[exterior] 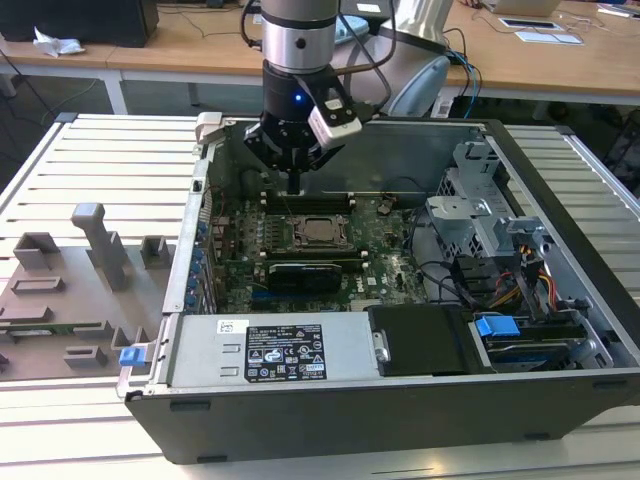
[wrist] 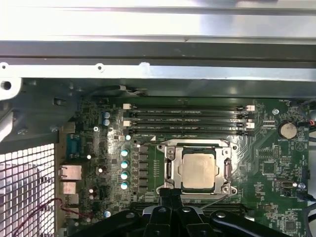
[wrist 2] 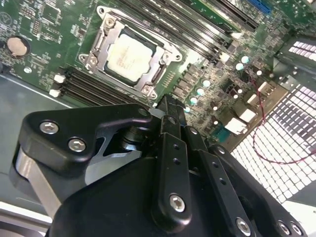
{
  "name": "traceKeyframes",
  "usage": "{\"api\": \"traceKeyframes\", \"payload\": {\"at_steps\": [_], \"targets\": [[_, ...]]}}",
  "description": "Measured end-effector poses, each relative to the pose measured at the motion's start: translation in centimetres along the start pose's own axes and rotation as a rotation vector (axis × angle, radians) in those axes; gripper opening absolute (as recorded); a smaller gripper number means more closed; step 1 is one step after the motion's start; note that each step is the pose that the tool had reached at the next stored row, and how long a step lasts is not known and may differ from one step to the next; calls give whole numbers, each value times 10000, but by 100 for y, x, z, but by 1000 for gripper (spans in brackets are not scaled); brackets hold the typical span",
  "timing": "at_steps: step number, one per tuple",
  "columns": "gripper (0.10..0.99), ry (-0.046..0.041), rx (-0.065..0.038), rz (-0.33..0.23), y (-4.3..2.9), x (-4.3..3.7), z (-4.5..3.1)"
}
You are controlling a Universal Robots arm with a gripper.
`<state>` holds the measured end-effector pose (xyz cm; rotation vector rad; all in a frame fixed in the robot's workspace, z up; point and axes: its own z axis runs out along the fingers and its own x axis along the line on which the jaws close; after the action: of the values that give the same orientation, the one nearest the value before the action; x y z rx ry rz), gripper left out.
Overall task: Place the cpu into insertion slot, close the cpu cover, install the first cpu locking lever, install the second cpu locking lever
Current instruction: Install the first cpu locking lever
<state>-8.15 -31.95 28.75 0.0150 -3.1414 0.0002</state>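
Hanging inside the open computer case (exterior: 380,425) on the slatted bench (exterior: 100,150), the tool (exterior: 293,183) points straight down at the green motherboard (wrist: 276,163). Its tip is over the long black memory slots (wrist: 187,118), just beside the socket and not above it. In the exterior view the insertion slot (wrist 2: 159,74) lies a little nearer the camera than the tip and slightly toward the exterior view's right, so the tool stands off one edge of the square.

The cpu (wrist 2: 131,55) already sits in that slot, its pale metal top facing up and level. The cpu cover (wrist: 197,145) looks to be lying flat around it, framing the chip on all four sides. Thin rods run along the frame's edges, but I cannot tell whether they are latched.

In both wrist views the tool's black fingers (wrist 2: 168,106) come together into one narrow tip, with no gap between them. I can make out nothing gripped there, and the tip looks clear of the board, touching neither the chip nor the frame.
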Motion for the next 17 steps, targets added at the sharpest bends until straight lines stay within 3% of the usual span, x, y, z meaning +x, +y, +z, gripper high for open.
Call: {"api": "traceKeyframes", "payload": {"at_steps": [8,13,17], "targets": [[106,1,2,0,5,91,3],[106,0,1,0,62,113,8],[106,0,0,0,102,177,20]]}}
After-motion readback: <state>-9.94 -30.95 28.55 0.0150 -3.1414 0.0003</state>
